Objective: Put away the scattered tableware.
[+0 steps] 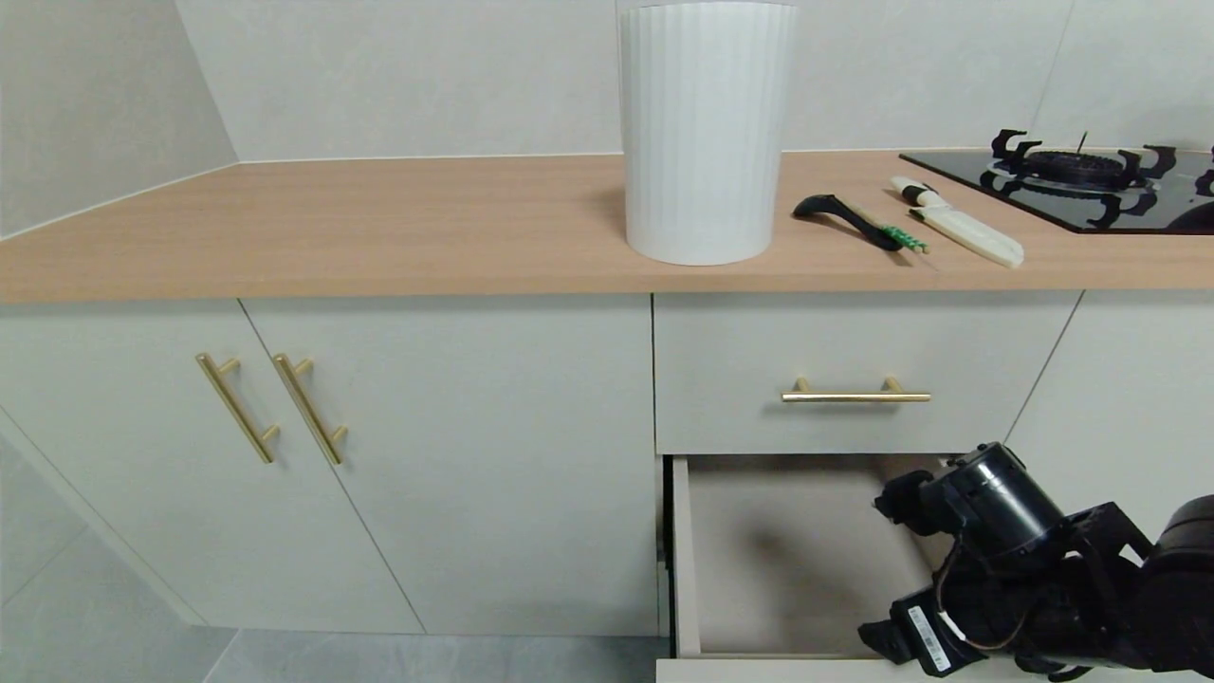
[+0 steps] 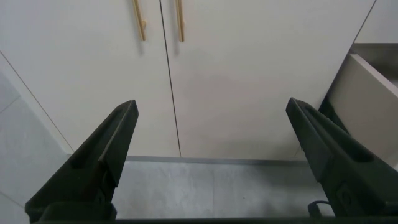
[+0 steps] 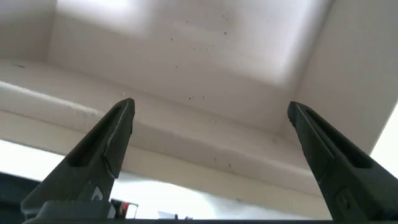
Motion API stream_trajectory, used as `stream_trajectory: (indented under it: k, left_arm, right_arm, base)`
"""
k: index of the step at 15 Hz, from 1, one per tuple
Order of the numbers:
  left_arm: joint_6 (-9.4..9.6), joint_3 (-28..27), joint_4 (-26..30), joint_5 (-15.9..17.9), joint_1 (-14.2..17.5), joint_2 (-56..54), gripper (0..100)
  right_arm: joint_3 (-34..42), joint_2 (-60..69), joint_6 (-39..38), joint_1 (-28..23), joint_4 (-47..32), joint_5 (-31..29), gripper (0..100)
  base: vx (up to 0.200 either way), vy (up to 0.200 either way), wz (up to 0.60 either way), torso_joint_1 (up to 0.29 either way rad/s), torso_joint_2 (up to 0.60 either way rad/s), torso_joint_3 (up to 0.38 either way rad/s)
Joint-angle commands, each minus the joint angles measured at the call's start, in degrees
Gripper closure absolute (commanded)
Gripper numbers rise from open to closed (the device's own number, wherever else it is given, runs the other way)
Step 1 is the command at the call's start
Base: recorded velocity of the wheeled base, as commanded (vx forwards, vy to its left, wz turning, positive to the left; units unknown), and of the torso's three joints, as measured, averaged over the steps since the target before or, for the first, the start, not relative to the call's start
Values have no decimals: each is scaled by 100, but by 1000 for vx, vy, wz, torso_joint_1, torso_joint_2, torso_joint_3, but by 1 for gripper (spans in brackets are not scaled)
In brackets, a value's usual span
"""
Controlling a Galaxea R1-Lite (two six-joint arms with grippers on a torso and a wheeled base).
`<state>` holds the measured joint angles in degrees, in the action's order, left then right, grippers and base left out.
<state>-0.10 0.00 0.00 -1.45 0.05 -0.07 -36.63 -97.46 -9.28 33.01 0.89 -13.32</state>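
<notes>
Currently my right claw (image 3: 210, 106) gapes wide over the open drawer (image 1: 797, 560), holding nothing. My left claw (image 2: 211, 104) is wide too, empty, facing the cupboard doors (image 2: 249, 81) near the floor. Up on the tabletop (image 1: 379, 228), the white knife (image 1: 958, 226) and a black-handled tool (image 1: 858, 221) lie just beside each other, between the ribbed white tub (image 1: 707, 133) and the stove (image 1: 1081, 185).

The tall white bin (image 1: 707, 133) carried vertical ribs. The wooden countertop (image 1: 379, 228) was tan-grained. The black-handled brush (image 1: 858, 223) had green bristles; the cream knife (image 1: 958, 226) bore a black band. The metal bar handle (image 1: 855, 396) was gold.
</notes>
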Motion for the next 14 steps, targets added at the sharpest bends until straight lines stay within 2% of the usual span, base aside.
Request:
stream_trajectory:
  k: [1,10,13,14]
  left_arm:
    - [1,0,0,-4,4,7,0]
    - [1,0,0,-4,4,7,0]
    - [1,0,0,-4,4,7,0]
    - [1,0,0,-4,-5,7,0]
  right_arm:
    - [16,149,84,91,-107,-4,0]
    - [16,377,383,540,-1276,5,0]
    - [-186,386,277,531,-1152,-21,0]
    - [-345,412,-30,504,-1012,-21,0]
  base:
    - [0,0,0,0,0,0]
    - [0,0,0,0,0,0]
    - [0,0,0,0,0,0]
    - [0,0,0,0,0,0]
